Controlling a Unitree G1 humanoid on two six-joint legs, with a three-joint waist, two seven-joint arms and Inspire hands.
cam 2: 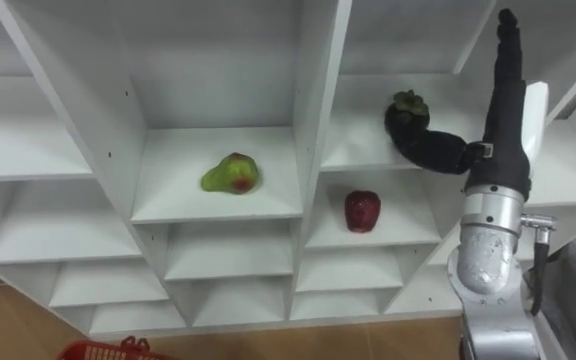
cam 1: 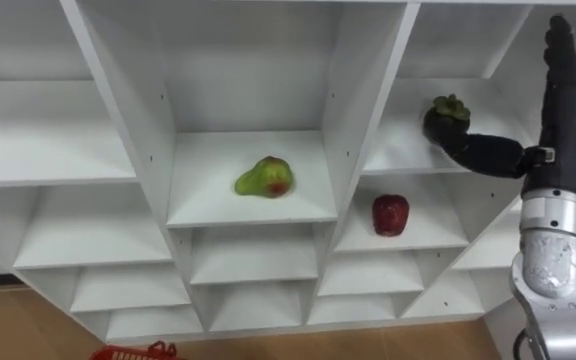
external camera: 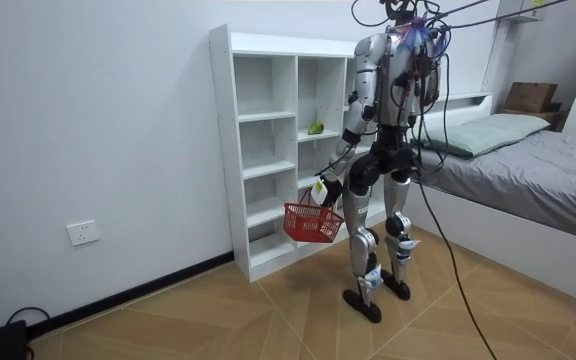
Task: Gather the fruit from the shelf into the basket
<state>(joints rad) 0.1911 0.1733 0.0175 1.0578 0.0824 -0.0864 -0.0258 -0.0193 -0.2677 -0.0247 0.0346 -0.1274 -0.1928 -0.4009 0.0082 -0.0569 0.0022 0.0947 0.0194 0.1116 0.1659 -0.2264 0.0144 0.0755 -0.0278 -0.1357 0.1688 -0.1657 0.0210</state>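
Note:
A dark mangosteen [cam 1: 444,117] with a green cap sits on an upper shelf at the right of the white closet [cam 1: 253,205]. My right hand [cam 1: 558,110] is raised beside it and open. Its fingers point straight up, and its thumb [cam 2: 430,148] stretches left to touch the fruit's underside. A green and red pear [cam 1: 264,177] lies in the middle compartment. On the shelf below the mangosteen rests a red apple [cam 1: 390,214]. A red basket [external camera: 312,222] hangs from my left hand [external camera: 320,189] at hip height, and its rim [cam 1: 133,352] shows low in the eye views.
I stand close in front of the closet [external camera: 268,150], facing it. A bed [external camera: 528,170] lies to my right, at the room view's right. The other compartments hold nothing. Wooden floor [external camera: 218,320] spreads around my feet.

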